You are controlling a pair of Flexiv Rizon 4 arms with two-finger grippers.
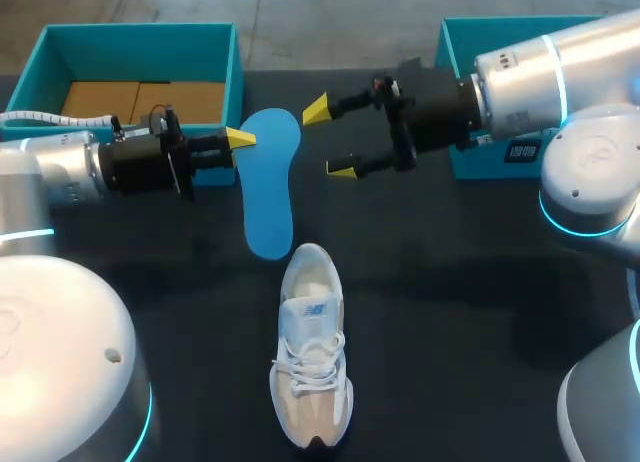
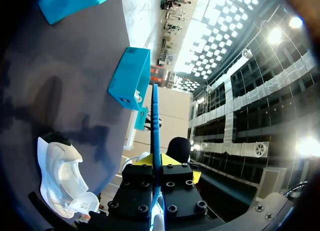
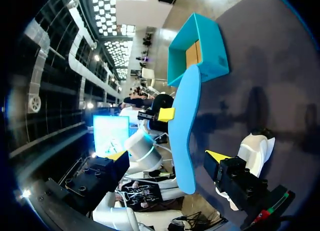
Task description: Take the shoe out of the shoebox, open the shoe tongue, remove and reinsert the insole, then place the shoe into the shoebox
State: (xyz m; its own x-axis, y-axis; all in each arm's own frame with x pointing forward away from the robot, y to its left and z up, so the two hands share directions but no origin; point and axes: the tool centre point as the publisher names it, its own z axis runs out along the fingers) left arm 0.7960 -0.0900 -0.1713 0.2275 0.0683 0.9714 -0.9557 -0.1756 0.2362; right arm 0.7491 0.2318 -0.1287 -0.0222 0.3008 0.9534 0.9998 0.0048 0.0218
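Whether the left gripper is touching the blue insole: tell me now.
Touching. In the left wrist view the blue insole runs edge-on out from between the fingers of the left gripper, with both fingers pressed against it.

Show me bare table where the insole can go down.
Bare table lies right of the shoe, and a narrower strip on its left. Crowded between left box and right box: left gripper holds the insole, right gripper open beside it.
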